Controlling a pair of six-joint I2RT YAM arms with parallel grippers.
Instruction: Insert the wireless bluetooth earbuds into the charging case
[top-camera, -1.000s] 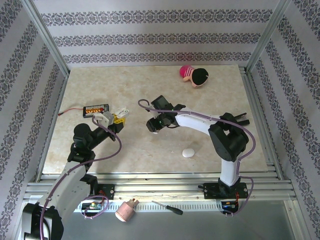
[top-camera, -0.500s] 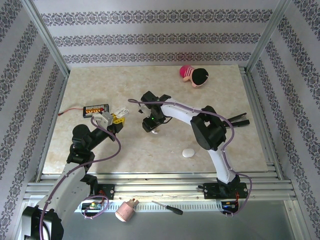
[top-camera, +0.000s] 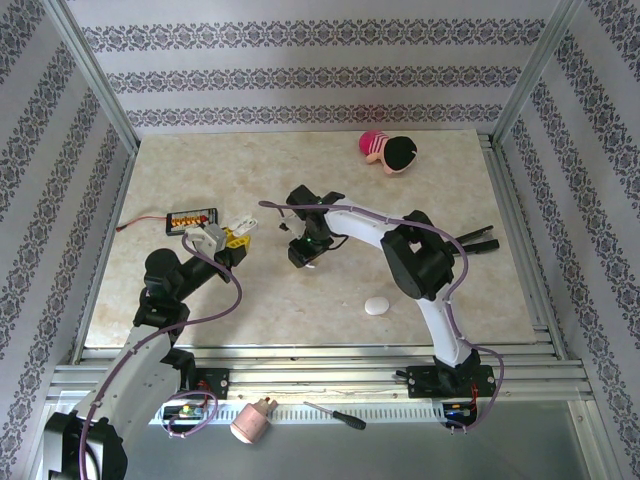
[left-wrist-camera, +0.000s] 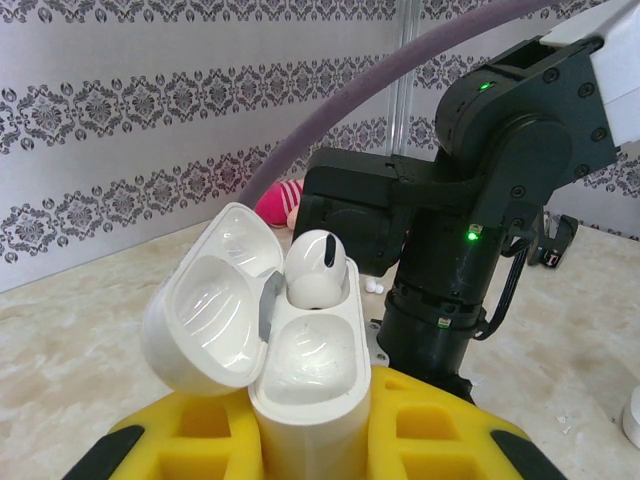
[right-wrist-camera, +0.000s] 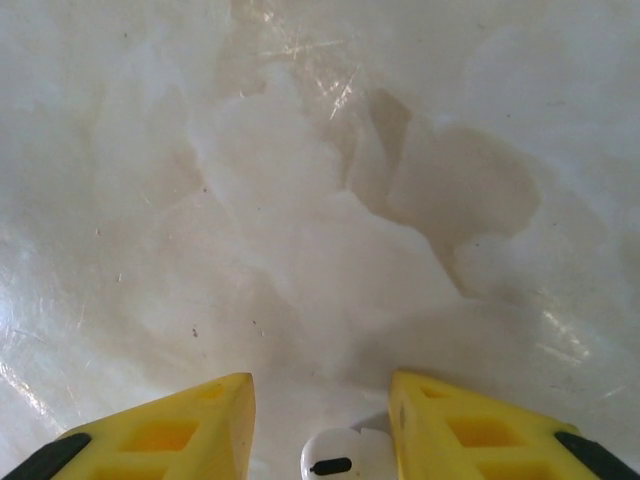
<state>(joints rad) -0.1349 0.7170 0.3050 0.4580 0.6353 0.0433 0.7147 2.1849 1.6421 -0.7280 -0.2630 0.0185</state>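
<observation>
My left gripper (left-wrist-camera: 310, 432) is shut on the white charging case (left-wrist-camera: 312, 400), which it holds upright with the lid (left-wrist-camera: 205, 310) swung open to the left. One white earbud (left-wrist-camera: 318, 268) sits in the far slot, and the near slot (left-wrist-camera: 310, 358) holds nothing. In the top view the left gripper (top-camera: 222, 238) is at mid-left and the right gripper (top-camera: 305, 252) points down at the table just right of it. My right gripper (right-wrist-camera: 322, 430) is open low over the marble, with a white earbud (right-wrist-camera: 338, 462) lying between its yellow fingers (right-wrist-camera: 455, 425), closer to the right one.
A white pebble-shaped case (top-camera: 376, 305) lies near the front. A pink and black plush toy (top-camera: 388, 150) is at the back. A small board with a red wire (top-camera: 190, 218) sits at the left. Tiny white pieces (left-wrist-camera: 372, 287) lie beyond the held case.
The right arm has folded in toward the left and its gripper has come down over the earbud, with the jaws narrowing. The left arm and the case have not moved.
</observation>
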